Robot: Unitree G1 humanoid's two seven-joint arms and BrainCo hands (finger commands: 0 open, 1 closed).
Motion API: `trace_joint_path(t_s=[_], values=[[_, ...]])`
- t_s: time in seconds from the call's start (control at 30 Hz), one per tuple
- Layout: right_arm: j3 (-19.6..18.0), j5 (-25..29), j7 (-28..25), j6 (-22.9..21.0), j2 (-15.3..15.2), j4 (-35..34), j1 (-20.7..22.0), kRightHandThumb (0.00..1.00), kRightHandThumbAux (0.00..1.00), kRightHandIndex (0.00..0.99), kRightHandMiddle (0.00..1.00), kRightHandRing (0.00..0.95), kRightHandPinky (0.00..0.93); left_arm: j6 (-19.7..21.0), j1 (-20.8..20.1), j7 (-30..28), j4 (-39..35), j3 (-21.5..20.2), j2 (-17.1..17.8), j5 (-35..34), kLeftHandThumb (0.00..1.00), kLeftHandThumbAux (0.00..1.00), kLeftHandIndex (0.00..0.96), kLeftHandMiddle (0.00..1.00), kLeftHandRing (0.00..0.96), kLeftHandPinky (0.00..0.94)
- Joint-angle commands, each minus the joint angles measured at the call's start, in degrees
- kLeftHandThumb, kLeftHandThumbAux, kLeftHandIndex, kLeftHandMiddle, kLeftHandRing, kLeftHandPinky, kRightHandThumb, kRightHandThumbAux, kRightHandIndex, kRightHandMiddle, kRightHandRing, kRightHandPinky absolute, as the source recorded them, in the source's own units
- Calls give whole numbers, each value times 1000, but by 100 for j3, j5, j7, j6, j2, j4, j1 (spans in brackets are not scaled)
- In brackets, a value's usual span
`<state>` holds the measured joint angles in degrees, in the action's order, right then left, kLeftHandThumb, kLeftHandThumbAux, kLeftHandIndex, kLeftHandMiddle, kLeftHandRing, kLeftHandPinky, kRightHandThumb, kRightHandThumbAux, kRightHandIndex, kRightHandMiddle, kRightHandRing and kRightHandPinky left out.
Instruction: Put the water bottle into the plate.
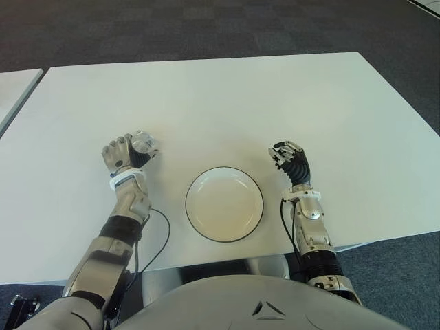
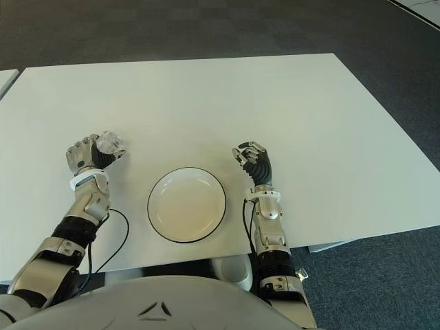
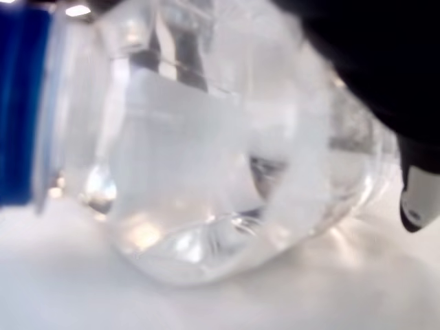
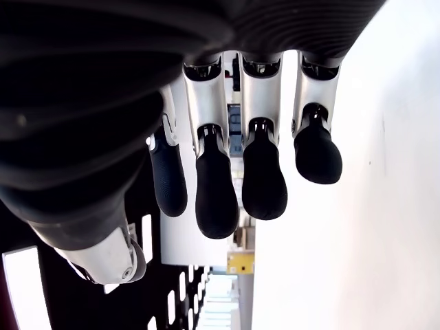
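plate bare | left hand fingers closing around water bottle, seemingly tabletop | right hand loose

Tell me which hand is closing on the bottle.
The left hand, left of the plate, is closing on the water bottle; the right hand holds nothing.

Even, bright overhead light; we see the white rectangular table lit flat, with only faint soft shadows under the round white black-rimmed plate. Dark grey carpet stays dim. Eye views are sharp, with slight bending toward the edges. In the left wrist view the clear plastic water bottle is badly out of focus, with glare spots. In the right wrist view black rubber fingertips are crisp, background overexposed.
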<state>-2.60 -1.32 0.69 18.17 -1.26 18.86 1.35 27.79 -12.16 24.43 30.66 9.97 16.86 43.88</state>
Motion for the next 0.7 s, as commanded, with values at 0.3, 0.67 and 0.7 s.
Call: trace_joint_path(t_s=[0.3,0.67,0.7], values=[[-16,34,-5,-42,8,46,-15,710,725,437,705,717,742,-930,485,299,263,34,48,-416,727,689,437,699,707,724],[-15,26,-14,-38,-4,71,-1,710,725,437,704,717,742,-1558,700,108,-7,-54,255,-774,739,693,443,772,777,789],[-16,25,-14,-40,-5,76,2,710,725,437,704,717,743,-1609,711,105,-27,-64,256,-813,739,693,443,775,780,790]])
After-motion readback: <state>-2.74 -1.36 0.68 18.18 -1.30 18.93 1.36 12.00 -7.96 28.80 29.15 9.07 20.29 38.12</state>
